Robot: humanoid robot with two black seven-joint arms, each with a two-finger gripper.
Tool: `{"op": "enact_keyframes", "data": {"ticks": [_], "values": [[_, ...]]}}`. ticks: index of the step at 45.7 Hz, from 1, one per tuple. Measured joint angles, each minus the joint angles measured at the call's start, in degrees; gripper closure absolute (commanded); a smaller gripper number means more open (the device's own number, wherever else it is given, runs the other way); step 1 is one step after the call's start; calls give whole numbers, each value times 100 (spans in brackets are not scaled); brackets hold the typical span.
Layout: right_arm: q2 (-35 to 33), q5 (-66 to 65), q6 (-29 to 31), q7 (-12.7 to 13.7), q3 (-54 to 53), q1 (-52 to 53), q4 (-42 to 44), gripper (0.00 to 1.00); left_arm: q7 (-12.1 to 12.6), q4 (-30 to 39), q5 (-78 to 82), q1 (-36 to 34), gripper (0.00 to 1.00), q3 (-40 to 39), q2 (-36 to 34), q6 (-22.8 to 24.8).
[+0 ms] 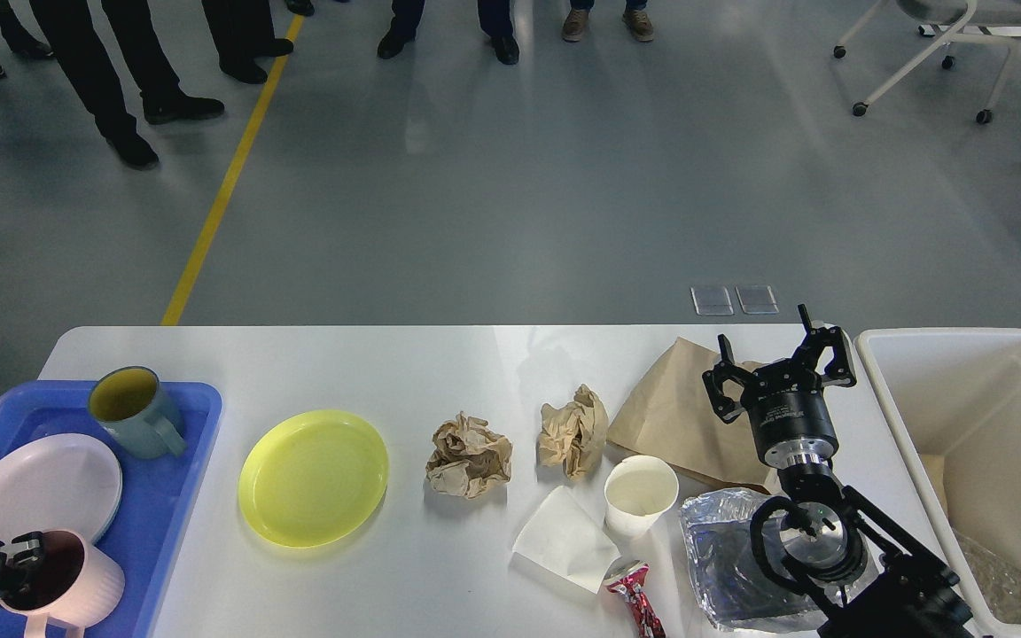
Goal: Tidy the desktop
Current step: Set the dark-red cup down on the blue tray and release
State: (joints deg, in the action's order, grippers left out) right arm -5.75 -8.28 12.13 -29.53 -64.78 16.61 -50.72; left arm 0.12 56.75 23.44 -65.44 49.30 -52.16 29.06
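Observation:
The white desktop (440, 363) holds a yellow plate (313, 477), two crumpled brown paper balls (468, 455) (573, 431), a flat brown paper bag (674, 416), a white paper cup (640, 494), a white napkin (564, 539), a red wrapper (636, 602) and a foil bag (728, 558). My left gripper (12, 565) is at the bottom left, partly open at the rim of a pink mug (76, 589) over the blue tray (169, 496). My right gripper (781, 357) is open and empty above the paper bag's right edge.
The blue tray also holds a pale pink plate (36, 487) and a grey-blue mug (131, 412). A cream-white bin (892, 390) with some waste inside stands at the desktop's right end. People's legs and a chair are on the floor beyond.

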Motion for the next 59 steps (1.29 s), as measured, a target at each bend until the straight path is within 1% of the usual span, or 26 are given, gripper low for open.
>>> {"op": "enact_keyframes", "data": {"ticks": [1,2,8,17,23,28,30,36,43,47,51,55,59], "values": [[-1,0,0,0,0,0,0,0,-1,19,-5,5,21,0,0,-63],[-1,0,0,0,0,0,0,0,-2,39,-14,11,18,0,0,-116],[-1,0,0,0,0,0,0,0,-3,128,-109,32,7,0,-1,-258],[0,3,0,0,0,0,0,0,-1,192,-176,28,5,10,-33,-216],[3,3,0,0,0,0,0,0,26,408,-182,-40,4,73,-105,-151],[3,3,0,0,0,0,0,0,66,609,-182,-353,4,279,-217,53],[3,2,0,0,0,0,0,0,67,679,-185,-620,4,495,-247,206],[3,0,0,0,0,0,0,0,45,858,-461,-1701,4,1508,-209,666],[2,-1,0,0,0,0,0,0,42,1160,-963,-3106,4,2857,125,901],[-1,-1,0,0,0,0,0,0,50,1468,-1177,-3923,4,3547,487,957],[-4,-1,0,0,0,0,0,0,59,1808,-1512,-4707,4,4105,1035,975],[-6,-1,0,0,0,0,0,0,70,2150,-1976,-5382,4,4498,1581,978],[-6,-1,0,0,0,0,0,0,74,2472,-2396,-5973,4,4715,2084,979]]}}
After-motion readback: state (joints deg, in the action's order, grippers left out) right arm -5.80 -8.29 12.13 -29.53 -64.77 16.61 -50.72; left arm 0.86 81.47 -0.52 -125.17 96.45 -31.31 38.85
